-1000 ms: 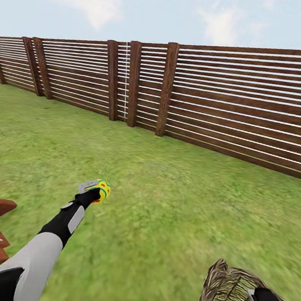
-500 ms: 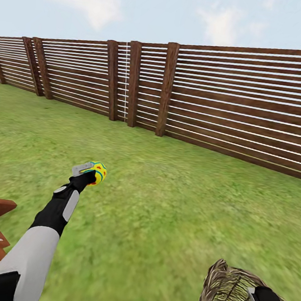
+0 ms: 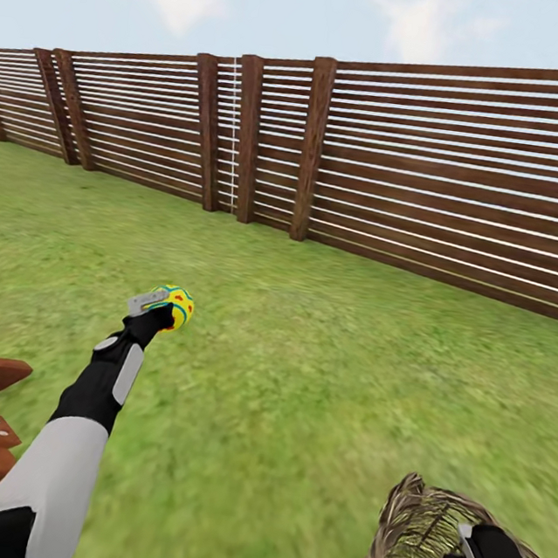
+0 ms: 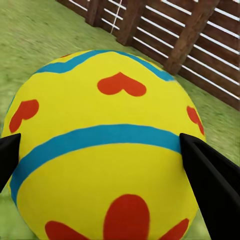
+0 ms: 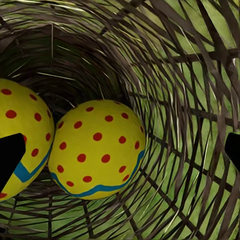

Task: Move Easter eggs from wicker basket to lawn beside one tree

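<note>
While egg [image 3: 175, 306] sits clamped in left gripper [image 4: 107, 155], out over lawn [image 3: 317, 390], I want tree sighted before lowering. Two eggs [image 5: 97, 150] lie in wicker basket [image 3: 422, 531] — right gripper [image 5: 120, 150] spread at mouth, so centre on one.
</note>
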Tool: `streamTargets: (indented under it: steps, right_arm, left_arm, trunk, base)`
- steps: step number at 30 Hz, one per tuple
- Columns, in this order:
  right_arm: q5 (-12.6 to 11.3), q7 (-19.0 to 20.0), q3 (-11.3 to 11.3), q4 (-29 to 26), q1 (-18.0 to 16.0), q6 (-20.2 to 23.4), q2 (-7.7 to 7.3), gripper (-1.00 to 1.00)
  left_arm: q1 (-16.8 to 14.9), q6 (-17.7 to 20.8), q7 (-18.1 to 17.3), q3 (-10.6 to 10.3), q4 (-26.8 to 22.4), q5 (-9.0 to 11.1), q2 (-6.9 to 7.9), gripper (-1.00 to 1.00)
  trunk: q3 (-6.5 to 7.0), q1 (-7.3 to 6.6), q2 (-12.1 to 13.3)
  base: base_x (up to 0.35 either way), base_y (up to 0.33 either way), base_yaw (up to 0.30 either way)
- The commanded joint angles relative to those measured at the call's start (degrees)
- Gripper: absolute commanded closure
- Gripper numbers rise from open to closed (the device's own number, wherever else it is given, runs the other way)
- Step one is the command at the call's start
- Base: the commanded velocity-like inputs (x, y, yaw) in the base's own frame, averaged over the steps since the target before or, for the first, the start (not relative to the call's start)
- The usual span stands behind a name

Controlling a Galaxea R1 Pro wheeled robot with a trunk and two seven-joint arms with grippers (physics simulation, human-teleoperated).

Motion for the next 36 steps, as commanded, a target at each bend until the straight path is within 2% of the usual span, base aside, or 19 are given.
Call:
streamTargets:
  steps: [1, 12, 31, 33, 36]
  right_arm:
    - [0.27, 0.13, -0.02, -0.09, -0.02, 0.25, 0.01, -1.00]
    - [0.27, 0.13, 0.15, -0.11, -0.02, 0.25, 0.15, -1.00]
    - [0.27, 0.13, 0.18, -0.19, -0.02, 0.19, 0.25, -1.00]
    - [0.27, 0.13, 0.18, -0.25, -0.02, 0.17, 0.40, -1.00]
    - [0.27, 0.13, 0.18, -1.57, -0.02, 0.16, 0.38, -1.00]
  left_arm:
    - [-0.04, 0.47, -0.34, 0.27, -0.41, 0.50, -0.07, 1.00]
    - [-0.04, 0.50, -0.26, 0.45, -2.17, 0.61, -0.12, 1.00]
    - [-0.04, 0.50, -0.27, 0.19, -2.43, 0.65, -0.32, 1.00]
    - [-0.04, 0.60, -0.26, 0.16, -3.75, 0.65, -0.33, 1.00]
    - [-0.04, 2.70, -0.29, 0.14, -5.83, 0.73, -0.33, 1.00]
  trunk:
    - [-0.28, 0.01, -0.04]
    - [-2.72, 0.29, -0.19]
    - [-6.93, 0.78, -0.44]
    - [-7.37, 0.84, -0.47]
    - [-8.04, 0.91, -0.51]
  base:
    - [0.000, 0.000, 0.000]
    - [0.000, 0.000, 0.000]
    - [0.000, 0.000, 0.000]
    - [0.000, 0.000, 0.000]
    - [0.000, 0.000, 0.000]
